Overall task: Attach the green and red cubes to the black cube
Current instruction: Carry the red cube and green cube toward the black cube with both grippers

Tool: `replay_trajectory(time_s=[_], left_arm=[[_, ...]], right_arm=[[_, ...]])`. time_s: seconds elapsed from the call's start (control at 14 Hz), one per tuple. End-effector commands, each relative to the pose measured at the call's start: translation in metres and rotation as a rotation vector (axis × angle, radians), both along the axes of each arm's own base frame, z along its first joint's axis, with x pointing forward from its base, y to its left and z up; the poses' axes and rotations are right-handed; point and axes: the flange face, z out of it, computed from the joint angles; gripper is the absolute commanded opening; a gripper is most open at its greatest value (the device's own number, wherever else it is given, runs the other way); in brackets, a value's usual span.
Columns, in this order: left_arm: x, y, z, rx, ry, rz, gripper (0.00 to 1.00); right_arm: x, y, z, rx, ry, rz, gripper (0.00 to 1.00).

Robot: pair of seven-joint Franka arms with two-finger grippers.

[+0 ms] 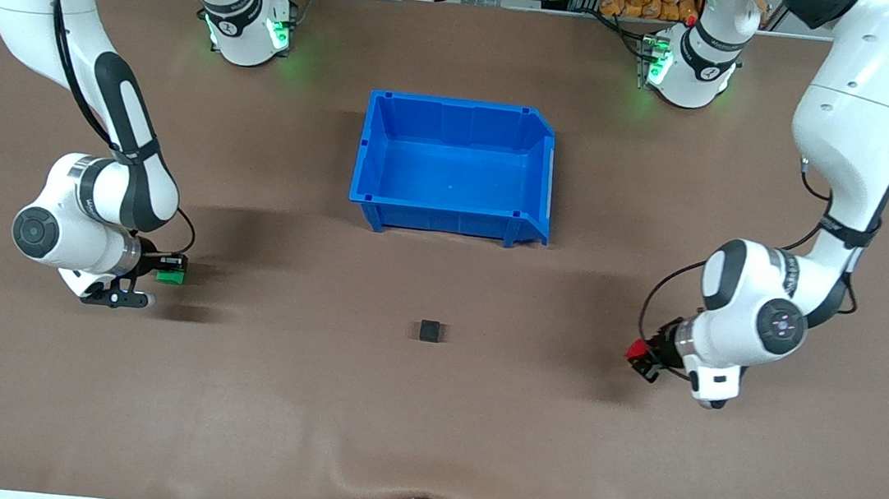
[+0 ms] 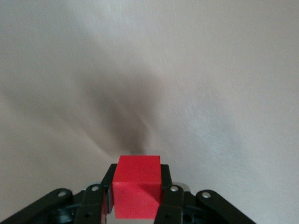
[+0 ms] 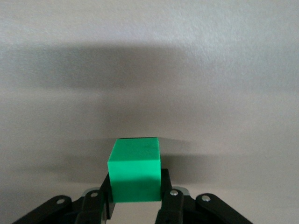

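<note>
**Both cubes gripped, black cube waiting**

The black cube (image 1: pixel 429 331) sits alone on the tabletop (image 1: pixel 425 429), nearer the camera than the blue bin (image 1: pixel 453 166). The left claw (image 1: pixel 642 359) grips the red cube (image 1: pixel 635 350); the right claw (image 1: pixel 166 268) grips the green cube (image 1: pixel 171 275). Bring each in level, faces square to the black cube, pressing from both ends together.

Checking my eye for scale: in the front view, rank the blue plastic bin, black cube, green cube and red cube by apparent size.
1. Blue plastic bin, largest by far.
2. Matte black cube, bright green cube and bright red cube: they look alike; grippers partly hide the coloured two, so no ranking.
</note>
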Motion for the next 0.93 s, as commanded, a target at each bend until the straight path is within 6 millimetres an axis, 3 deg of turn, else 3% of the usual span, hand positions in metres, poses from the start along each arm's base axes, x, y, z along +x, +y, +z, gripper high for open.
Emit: replay_trajectory(time_s=[0.0, 0.29, 0.43, 0.57, 0.86], left_arm=[[0.019, -0.031, 0.001, 0.001, 0.046, 0.1, 0.0], [0.021, -0.073, 0.0, -0.004, 0.046, 0.202, 0.0], [0.02, -0.1, -0.002, -0.009, 0.049, 0.261, 0.0], [0.017, -0.128, -0.003, -0.015, 0.05, 0.332, 0.0], [0.004, -0.177, -0.011, -0.045, 0.039, 0.447, 0.0]], right_arm=[[0.018, 0.0, 0.025, 0.017, -0.049, 0.105, 0.0], [0.049, 0.007, 0.065, 0.059, -0.114, 0.448, 0.0], [0.068, 0.023, 0.091, 0.061, -0.174, 0.644, 0.0], [0.077, 0.059, 0.109, 0.075, -0.185, 0.845, 0.0], [0.067, 0.165, 0.111, 0.105, -0.181, 1.151, 0.0]])
